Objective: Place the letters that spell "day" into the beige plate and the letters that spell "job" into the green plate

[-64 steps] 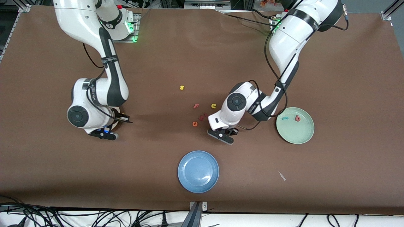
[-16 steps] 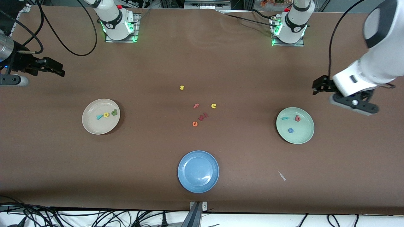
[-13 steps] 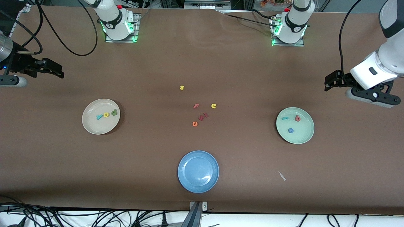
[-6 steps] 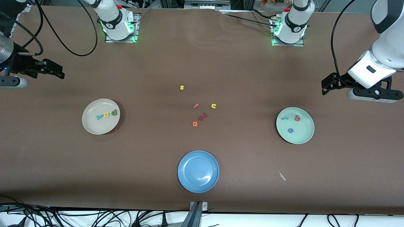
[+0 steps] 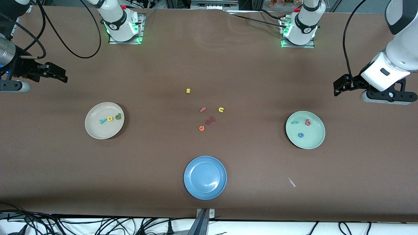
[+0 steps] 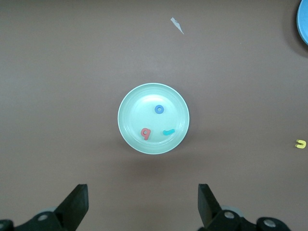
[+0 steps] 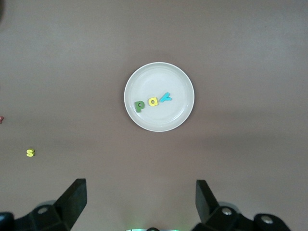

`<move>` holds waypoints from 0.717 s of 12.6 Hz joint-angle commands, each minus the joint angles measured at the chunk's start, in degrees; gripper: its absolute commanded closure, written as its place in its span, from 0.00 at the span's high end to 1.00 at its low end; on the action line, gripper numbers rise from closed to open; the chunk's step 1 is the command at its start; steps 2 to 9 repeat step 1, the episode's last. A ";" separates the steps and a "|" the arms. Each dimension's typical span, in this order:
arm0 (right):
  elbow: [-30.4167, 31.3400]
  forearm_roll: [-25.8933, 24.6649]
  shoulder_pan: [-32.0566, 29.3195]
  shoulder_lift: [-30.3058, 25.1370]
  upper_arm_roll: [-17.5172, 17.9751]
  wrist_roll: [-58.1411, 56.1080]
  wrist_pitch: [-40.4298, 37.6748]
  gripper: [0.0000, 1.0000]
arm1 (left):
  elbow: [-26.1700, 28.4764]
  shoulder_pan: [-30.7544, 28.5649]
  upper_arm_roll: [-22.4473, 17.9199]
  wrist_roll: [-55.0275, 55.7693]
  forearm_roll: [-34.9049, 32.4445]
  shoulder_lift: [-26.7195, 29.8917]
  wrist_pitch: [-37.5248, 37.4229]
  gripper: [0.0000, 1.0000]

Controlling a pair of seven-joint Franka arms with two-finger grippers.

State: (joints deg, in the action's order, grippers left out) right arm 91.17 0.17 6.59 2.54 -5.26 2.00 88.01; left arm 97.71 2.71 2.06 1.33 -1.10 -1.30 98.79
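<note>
The beige plate [image 5: 104,120] lay on the counter [image 5: 209,65] toward the right arm's end. It held the green p [image 5: 118,116], the yellow a [image 5: 110,118] and the teal y [image 5: 103,120] in a row, touching or nearly so. The right pincer [image 5: 49,73] was released and empty, raised above the counter, clear of the beige plate and farther from the front camera than it.

The green plate [image 5: 305,130] lay toward the left arm's end. It held the teal j [image 5: 295,122], the red b [image 5: 307,122] and the blue o [image 5: 300,135], each apart from the others. The left pincer [image 5: 343,87] was released and empty, raised clear of the green plate.

Between the two plates lay a blue plate [image 5: 205,177], nearer the front camera, and several loose letters [image 5: 206,121]
</note>
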 commanded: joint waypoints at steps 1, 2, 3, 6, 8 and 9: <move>-0.38 -0.43 -0.18 0.00 0.43 0.20 0.15 1.00 | -0.06 -0.59 -0.39 0.34 1.45 0.86 -1.14 1.00; -0.38 -0.43 -0.18 0.00 0.43 0.20 0.15 1.00 | -0.06 -0.59 -0.39 0.34 1.45 0.86 -1.14 1.00; -0.38 -0.43 -0.18 0.00 0.43 0.20 0.15 1.00 | -0.06 -0.59 -0.39 0.34 1.45 0.86 -1.14 1.00; -0.38 -0.43 -0.18 0.00 0.43 0.20 0.15 1.00 | -0.06 -0.59 -0.39 0.34 1.45 0.86 -1.14 1.00; -0.38 -0.43 -0.18 0.00 0.43 0.20 0.15 1.00 | -0.06 -0.59 -0.39 0.34 1.45 0.86 -1.14 1.00; -0.38 -0.43 -0.18 0.00 0.43 0.20 0.15 1.00 | -0.06 -0.59 -0.39 0.34 1.45 0.86 -1.14 1.00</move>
